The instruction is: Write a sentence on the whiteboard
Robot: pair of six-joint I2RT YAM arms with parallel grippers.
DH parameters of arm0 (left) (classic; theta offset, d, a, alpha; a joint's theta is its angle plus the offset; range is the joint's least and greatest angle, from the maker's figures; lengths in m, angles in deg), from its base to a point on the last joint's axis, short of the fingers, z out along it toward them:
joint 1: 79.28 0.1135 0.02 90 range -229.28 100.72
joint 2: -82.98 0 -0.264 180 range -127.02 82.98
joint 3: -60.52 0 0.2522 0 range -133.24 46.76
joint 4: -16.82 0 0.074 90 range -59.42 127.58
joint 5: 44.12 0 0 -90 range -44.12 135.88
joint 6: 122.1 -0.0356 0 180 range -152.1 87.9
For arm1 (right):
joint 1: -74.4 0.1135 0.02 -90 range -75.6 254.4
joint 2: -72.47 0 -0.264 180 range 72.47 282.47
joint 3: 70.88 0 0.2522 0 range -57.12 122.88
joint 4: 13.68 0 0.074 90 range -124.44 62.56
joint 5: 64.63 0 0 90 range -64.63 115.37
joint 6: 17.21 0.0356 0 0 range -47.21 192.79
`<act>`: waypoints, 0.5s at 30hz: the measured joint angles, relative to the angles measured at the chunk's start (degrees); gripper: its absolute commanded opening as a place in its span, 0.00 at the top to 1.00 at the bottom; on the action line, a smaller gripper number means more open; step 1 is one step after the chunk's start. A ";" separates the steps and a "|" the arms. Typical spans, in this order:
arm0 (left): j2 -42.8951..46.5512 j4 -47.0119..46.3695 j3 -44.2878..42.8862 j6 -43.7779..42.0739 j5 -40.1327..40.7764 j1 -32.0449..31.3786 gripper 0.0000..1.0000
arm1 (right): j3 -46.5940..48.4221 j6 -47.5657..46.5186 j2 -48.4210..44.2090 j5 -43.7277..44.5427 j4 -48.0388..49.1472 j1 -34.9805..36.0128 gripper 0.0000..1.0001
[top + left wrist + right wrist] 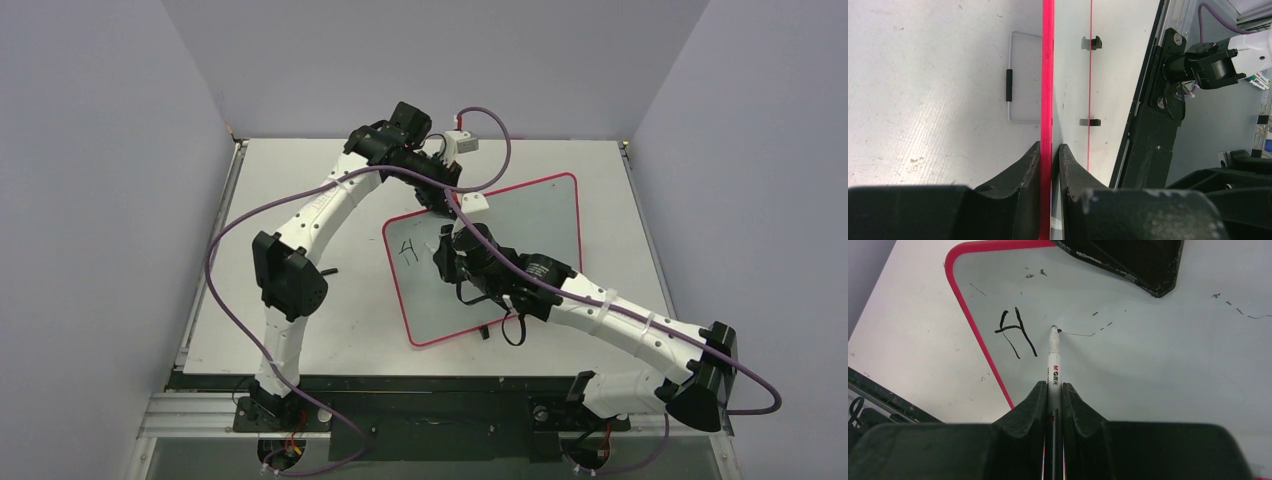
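Note:
The whiteboard (530,225), white with a thin red rim, lies tilted on the table. My left gripper (1050,147) is shut on its red edge (1048,75) at the far side; two black tabs (1091,43) show along the opposite edge. My right gripper (1053,385) is shut on a white marker (1053,360), tip touching the board (1148,350) just right of a black letter "H" (1015,332). That "H" (408,252) is all of the sentence that shows, near the board's left corner. The left gripper's black finger (1138,265) hangs over the board's far edge.
A wire loop with a black grip (1009,85) lies on the table beside the board's edge. Faint old marker specks (1233,302) dot the board. Grey walls enclose the table (290,200) on three sides. A purple cable (240,290) loops along the left arm.

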 measured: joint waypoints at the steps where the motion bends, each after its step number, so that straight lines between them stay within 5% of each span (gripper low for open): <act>1: 0.15 0.00 0.17 0.00 0.04 -0.02 1.00 | 0.37 -0.02 0.11 -0.13 0.04 0.09 1.00; 15: 0.22 -0.42 0.72 0.00 0.26 0.13 1.00 | 1.31 0.02 1.44 -0.98 0.70 -0.02 1.00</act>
